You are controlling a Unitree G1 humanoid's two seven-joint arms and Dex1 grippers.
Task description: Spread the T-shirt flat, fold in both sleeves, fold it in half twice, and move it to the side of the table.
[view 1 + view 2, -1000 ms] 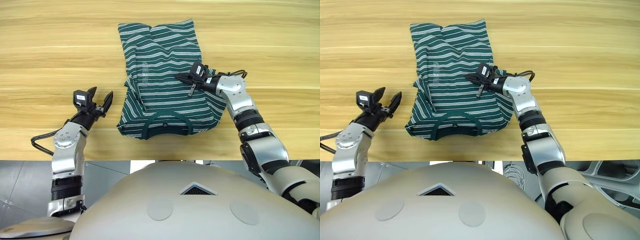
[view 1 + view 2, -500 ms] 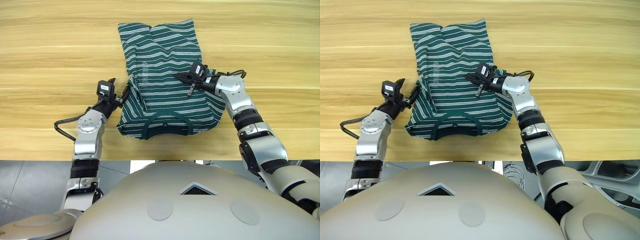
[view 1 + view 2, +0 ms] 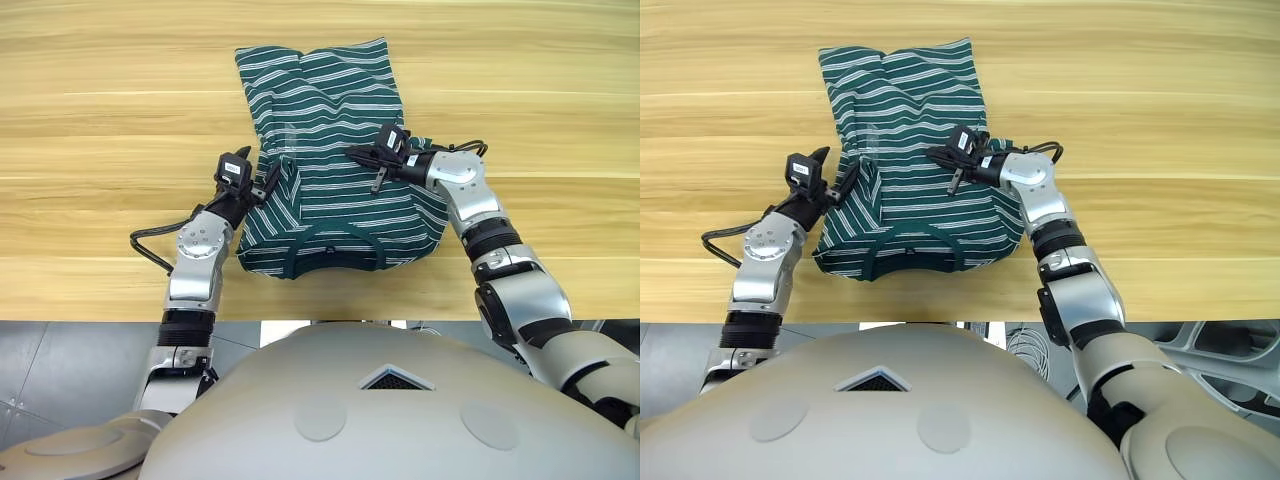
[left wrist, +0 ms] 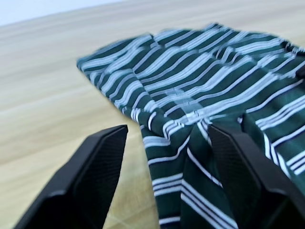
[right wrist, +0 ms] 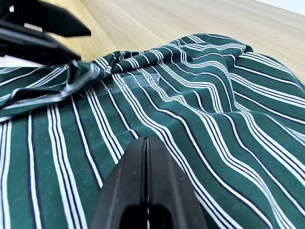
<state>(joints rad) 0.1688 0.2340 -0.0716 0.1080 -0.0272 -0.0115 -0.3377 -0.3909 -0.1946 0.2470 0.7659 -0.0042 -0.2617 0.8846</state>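
Observation:
A dark green T-shirt (image 3: 325, 100) with white stripes lies on the wooden table (image 3: 100, 90), its collar (image 3: 335, 240) toward me and only the left sleeve folded in over the body. My left gripper (image 3: 266, 176) is at the shirt's left edge, open, and in the left wrist view the raised fold of fabric (image 4: 176, 138) lies between its fingers (image 4: 102, 157). My right gripper (image 3: 354, 153) rests shut on the middle of the shirt toward its right side; in the right wrist view its closed fingertips (image 5: 146, 143) touch the striped cloth (image 5: 200, 109).
Bare wood surrounds the shirt on the left, right and far side. The table's near edge (image 3: 80, 318) runs just below the collar. A black cable (image 3: 150, 250) loops beside my left wrist.
My left arm has swung right from the bare table to the shirt's left edge, and its open fingers now straddle the fold. The right gripper has shifted only slightly.

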